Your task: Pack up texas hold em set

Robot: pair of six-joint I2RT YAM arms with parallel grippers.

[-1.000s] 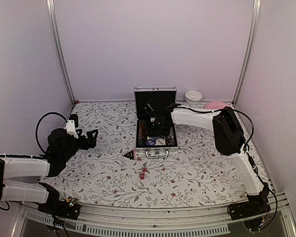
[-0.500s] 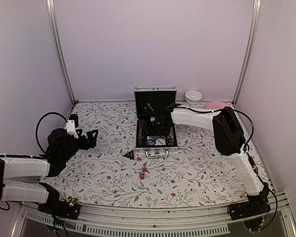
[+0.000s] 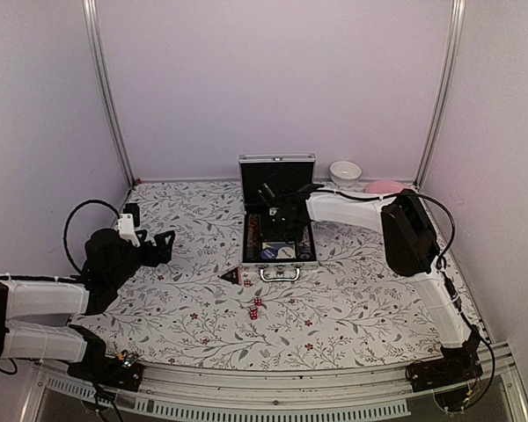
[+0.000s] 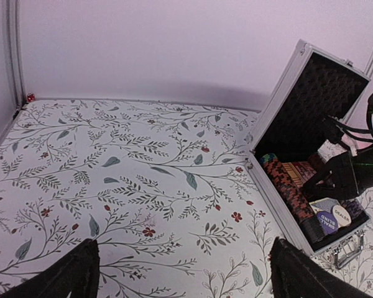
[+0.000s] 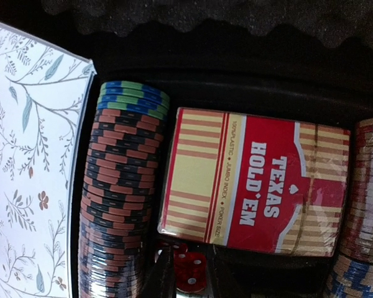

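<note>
Silver case (image 3: 277,159) stood open, black-lined, holding striped chips (image 5: 121,186) and a tan-red card pack (image 5: 255,183); right jaws pinched a red die (image 5: 190,274), left jaws gaped.

The card pack (image 5: 255,183) carries large white capitals on its red panel: "TEXAS HOLD'EM". Beside them, in much smaller print running the same way, stand "PLASTIC" and "JUMBO INDEX · POKER SIZE"; the characters just before "PLASTIC" are too small to read. In the left wrist view, a white disc (image 4: 342,215) lying in the case (image 4: 276,205) reads "DEALER". A blue disc (image 4: 326,221) touching it reads "SMALL BLIND".
</note>
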